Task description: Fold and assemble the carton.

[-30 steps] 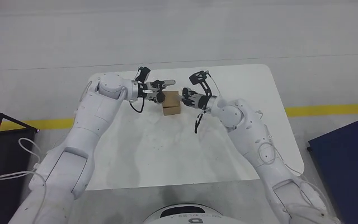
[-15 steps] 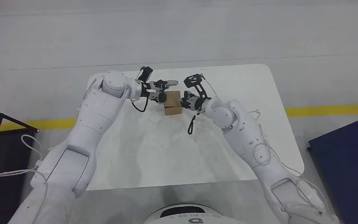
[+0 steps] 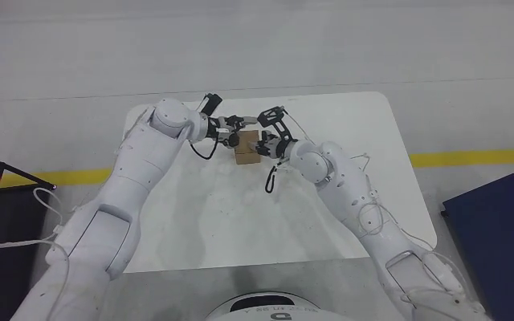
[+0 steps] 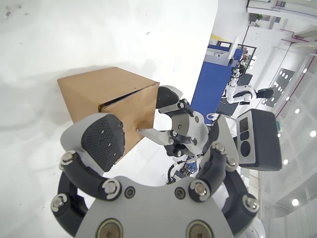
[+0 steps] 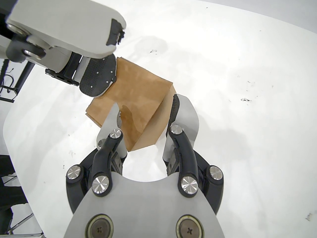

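Observation:
A small brown carton stands on the white table, far from the front edge, its flaps folded in with a seam showing. My left gripper is open at the carton's far left corner. One of its black pads rests on the carton's top edge and the other finger hangs apart above it. My right gripper is half open at the carton's right corner: one pad lies on the upper edge and the metal tip dents the side face.
The table's rounded far edge runs just behind the carton. Small dark specks mark the tabletop. Bare table stretches toward me. A blue block stands on the floor to the right, past a yellow floor line.
My right gripper has moved down slightly at the carton's right side. My left gripper has shifted slightly right toward the carton. The carton has stayed in place.

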Tool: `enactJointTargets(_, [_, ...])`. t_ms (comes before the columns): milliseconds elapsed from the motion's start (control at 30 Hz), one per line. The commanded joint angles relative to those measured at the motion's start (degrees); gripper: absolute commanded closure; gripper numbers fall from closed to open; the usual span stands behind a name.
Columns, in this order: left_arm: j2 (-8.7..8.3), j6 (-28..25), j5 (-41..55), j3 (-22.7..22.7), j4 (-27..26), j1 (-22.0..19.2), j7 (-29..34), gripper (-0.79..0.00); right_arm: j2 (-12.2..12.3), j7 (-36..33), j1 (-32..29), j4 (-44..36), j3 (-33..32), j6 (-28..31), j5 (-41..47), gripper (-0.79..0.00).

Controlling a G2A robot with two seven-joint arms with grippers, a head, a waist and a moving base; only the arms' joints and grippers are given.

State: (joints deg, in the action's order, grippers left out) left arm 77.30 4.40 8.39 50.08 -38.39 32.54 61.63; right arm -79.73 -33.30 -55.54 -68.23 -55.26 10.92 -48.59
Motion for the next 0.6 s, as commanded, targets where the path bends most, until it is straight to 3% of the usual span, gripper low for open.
enactJointTargets(0, [-0.20,-1.97,4.32,2.14,1.06,0.19,1.13,-0.785,0.07,0.20,-0.12,-0.42,-0.35,0.16,0.24,-0.388])
enactJointTargets(267, [-2.77,-6.10,9.27,9.17,1.35,1.35,2.86,-0.785,0.52,1.45,-1.39,-2.68,-2.22,1.76,1.81,-0.400])
enactJointTargets(467, [-5.93,-8.57,13.26,16.56,-3.00,6.50,5.88,-0.785,1.49,2.03,-3.83,-6.74,-6.26,4.64,5.57,-0.363])
enactJointTargets(500, [-6.55,-9.25,14.02,18.05,-4.35,7.91,6.90,-0.785,1.69,2.24,-4.39,-7.51,-7.08,5.17,6.33,-0.286])
enactJointTargets(533, [-7.19,-9.88,14.80,19.64,-5.83,9.41,7.70,-0.785,1.88,2.46,-5.00,-8.37,-7.89,5.99,7.22,0.000])
enactJointTargets(567, [-7.82,-10.47,15.41,21.22,-7.46,11.10,8.37,-0.785,2.10,2.42,-5.67,-9.07,-8.72,6.84,7.94,0.000])
